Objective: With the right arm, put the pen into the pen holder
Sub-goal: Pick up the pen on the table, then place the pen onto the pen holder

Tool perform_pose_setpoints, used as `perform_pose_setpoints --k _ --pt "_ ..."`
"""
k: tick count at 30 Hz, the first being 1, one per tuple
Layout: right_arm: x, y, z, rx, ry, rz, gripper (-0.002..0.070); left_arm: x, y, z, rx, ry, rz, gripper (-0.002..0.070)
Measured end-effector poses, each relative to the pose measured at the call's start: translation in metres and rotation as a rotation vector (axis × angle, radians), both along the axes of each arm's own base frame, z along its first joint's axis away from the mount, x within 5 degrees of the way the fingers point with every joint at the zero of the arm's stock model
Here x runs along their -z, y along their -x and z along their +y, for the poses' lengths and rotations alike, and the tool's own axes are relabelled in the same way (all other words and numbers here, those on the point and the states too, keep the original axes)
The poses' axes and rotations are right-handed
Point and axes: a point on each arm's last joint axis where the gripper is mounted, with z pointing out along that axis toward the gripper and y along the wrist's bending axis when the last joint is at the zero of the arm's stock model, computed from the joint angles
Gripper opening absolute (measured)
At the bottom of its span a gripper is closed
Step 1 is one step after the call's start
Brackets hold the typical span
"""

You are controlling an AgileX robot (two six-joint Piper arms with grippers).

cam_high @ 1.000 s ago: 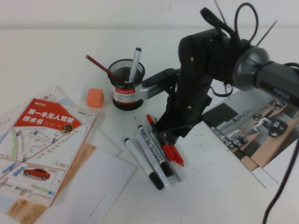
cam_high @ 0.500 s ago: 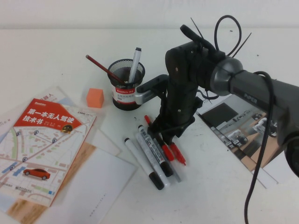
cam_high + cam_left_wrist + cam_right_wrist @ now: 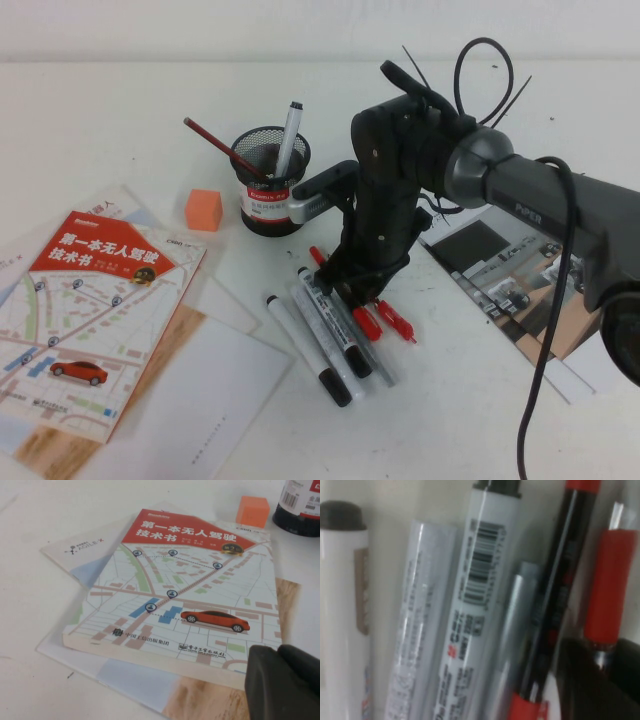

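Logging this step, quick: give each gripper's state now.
Left gripper: parked over the book, closed and empty.
Right gripper: down among the pens, closed on a red one.

The right arm [image 3: 420, 170] is mostly chunky matte black housing with a smooth grey cylinder segment that has small pale lettering on it. Thin black cables loop off the top (plus a few stiff strands sticking out like whiskers), and one thicker cable hangs down. There's a silvery-grey block with a dark top on its side. The left gripper [image 3: 282, 682] shows as dark rounded rubbery-looking lumps.
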Motion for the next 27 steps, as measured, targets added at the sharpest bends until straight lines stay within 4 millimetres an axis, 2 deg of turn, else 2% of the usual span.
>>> perform_pose_setpoints --k 5,7,14,20,23,27 --pt "-0.002 -0.002 0.001 0.021 -0.015 -0.015 0.0077 0.000 0.000 0.000 0.000 0.000 0.000 -0.0001" --pt "-0.009 -0.001 0.003 0.027 -0.046 -0.031 0.0077 0.000 0.000 0.000 0.000 0.000 0.000 -0.0001" --pt "-0.072 0.005 0.008 0.048 -0.274 -0.187 0.0077 0.000 0.000 0.000 0.000 0.000 0.000 -0.0001" --pt "-0.114 0.031 0.010 -0.024 -0.551 -0.298 0.0077 0.000 0.000 0.000 0.000 0.000 0.000 -0.0001" --pt "-0.115 0.047 0.009 -0.023 -0.652 -0.439 0.0077 0.000 0.000 0.000 0.000 0.000 0.000 -0.0001" --pt "-0.111 0.061 -0.002 0.041 -0.669 -0.709 0.0077 0.000 0.000 0.000 0.000 0.000 0.000 -0.0001"
